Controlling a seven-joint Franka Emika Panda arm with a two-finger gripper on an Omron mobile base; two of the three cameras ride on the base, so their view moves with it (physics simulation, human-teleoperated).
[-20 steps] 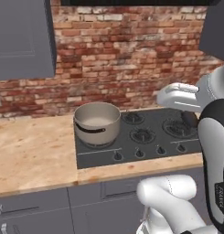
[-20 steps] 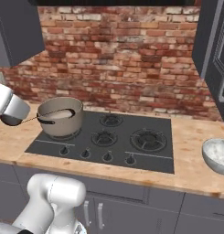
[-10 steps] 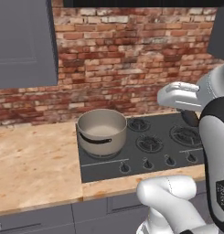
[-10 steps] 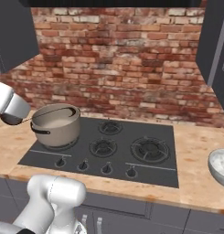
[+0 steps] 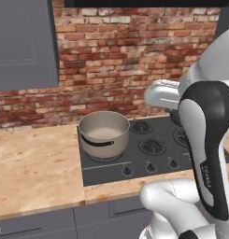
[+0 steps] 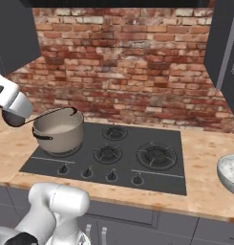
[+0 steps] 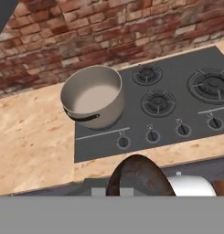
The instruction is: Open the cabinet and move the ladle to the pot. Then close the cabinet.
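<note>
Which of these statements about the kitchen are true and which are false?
1. The pot stands on the stove. True.
2. The pot is full of soup. False: it is empty.
3. The wall behind the stove is white tile. False: it is red brick.
4. A bowl sits on the counter to the right of the stove. True.
5. The ladle lies inside the pot. False: the ladle is outside it.
</note>
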